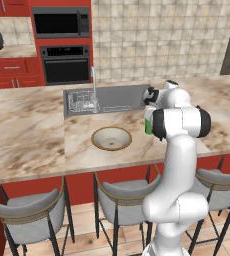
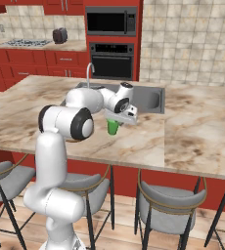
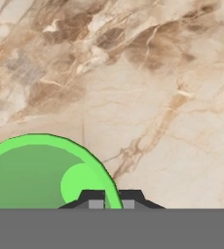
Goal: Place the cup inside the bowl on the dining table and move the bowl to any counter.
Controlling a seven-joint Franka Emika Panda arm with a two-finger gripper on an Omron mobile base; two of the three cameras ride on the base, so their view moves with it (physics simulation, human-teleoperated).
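Gripper (image 3: 111, 196) pinches cup (image 3: 36, 175) rim, cup raised above dining table (image 1: 32, 135); cup, bowl (image 1: 111, 138) empty.

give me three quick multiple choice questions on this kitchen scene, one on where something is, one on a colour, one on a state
1. Where is the bowl?
A. on the dining table in front of the sink
B. inside the sink
C. on a stool

2. What colour is the cup?
A. red
B. bright green
C. blue

3. What state is the cup in?
A. lying inside the bowl
B. tipped over on the floor
C. held at its rim by the gripper, outside the bowl

Answers: 1 A, the bowl sits on the marble near the sink. 2 B, green in each view. 3 C, the fingertips straddle the cup's rim.
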